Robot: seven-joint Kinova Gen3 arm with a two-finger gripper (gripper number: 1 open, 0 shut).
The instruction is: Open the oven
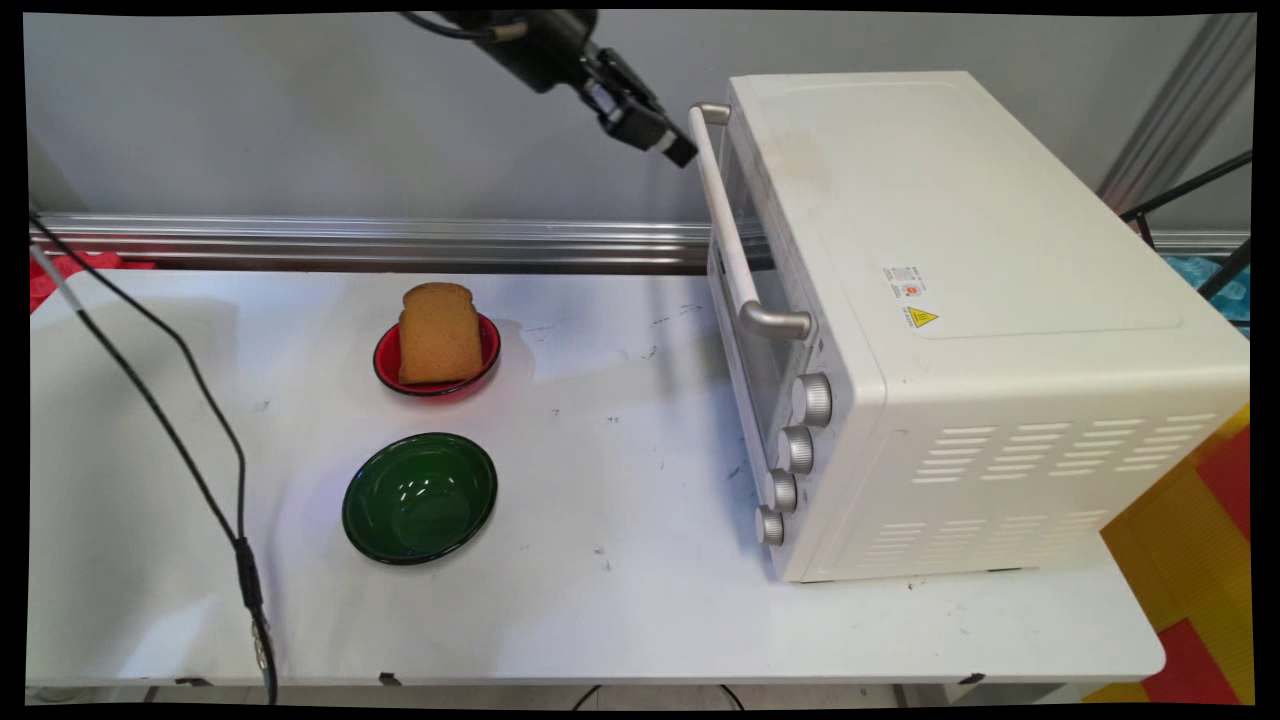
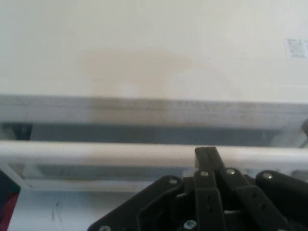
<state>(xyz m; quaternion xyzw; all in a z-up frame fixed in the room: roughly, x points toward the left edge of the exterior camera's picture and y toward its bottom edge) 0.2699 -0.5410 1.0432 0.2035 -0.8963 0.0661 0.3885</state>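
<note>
Gripper, fingers closed together and holding nothing, hovers at the toaster oven's door handle, twelve o'clock end, aligned for contact.

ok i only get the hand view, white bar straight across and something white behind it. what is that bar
Observer: It is the door handle of a white toaster oven standing on the table's right side; the door looks closed.
Operator: where along it am i
Observer: The gripper is up by the handle's far end, toward the wall. I cannot tell whether it touches.
Operator: anything else out there
Observer: Left of the oven, a red bowl holds a slice of bread, and an empty green bowl sits nearer the camera.
</note>
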